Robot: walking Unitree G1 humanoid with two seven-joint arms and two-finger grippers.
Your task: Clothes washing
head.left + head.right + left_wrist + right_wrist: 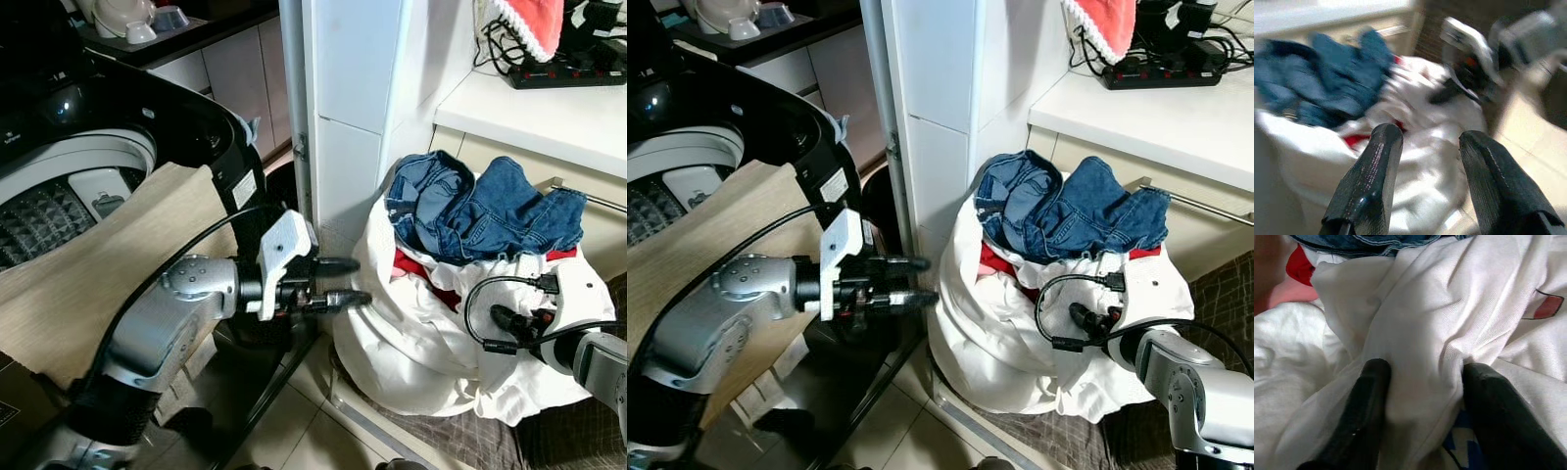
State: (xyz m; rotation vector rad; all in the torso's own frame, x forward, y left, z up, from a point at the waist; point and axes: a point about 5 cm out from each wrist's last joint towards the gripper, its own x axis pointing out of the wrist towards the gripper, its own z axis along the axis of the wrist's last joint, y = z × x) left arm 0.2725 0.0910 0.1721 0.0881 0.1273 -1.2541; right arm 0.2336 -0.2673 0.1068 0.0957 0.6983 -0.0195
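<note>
the washing machine (88, 186) stands at the robot's left with its drum open, and a beige wooden board stands in front of it. a white pillar (353, 108) separates it from the laundry pile (421, 333), a tall heap on the floor against the front of the counter (549, 113), whose top carries a power strip (568, 69).

the heap is mostly a white sheet or garment (989, 333) wrapped round the rest, with blue jeans (480, 211) lying across the top and a red piece (411, 266) showing under them.

the right gripper (1422, 396) is the nearer one: it is pressed into the counter-side flank of the heap, and the right wrist view shows a fold of white cloth bulging between its two black fingers, so the jaws are open around that fold.

the left gripper (343, 282) hovers level at the heap's pillar-side flank, its jaws parted and empty, its tips well clear of the white cloth, above and short of it. from these jaws the heap lies straight ahead along the fingers.

the jeans run their long axis across the top, from the pillar side toward the counter front. the drum lies well apart, behind the left arm, so whatever is lifted probably has to travel leftward past the pillar.
</note>
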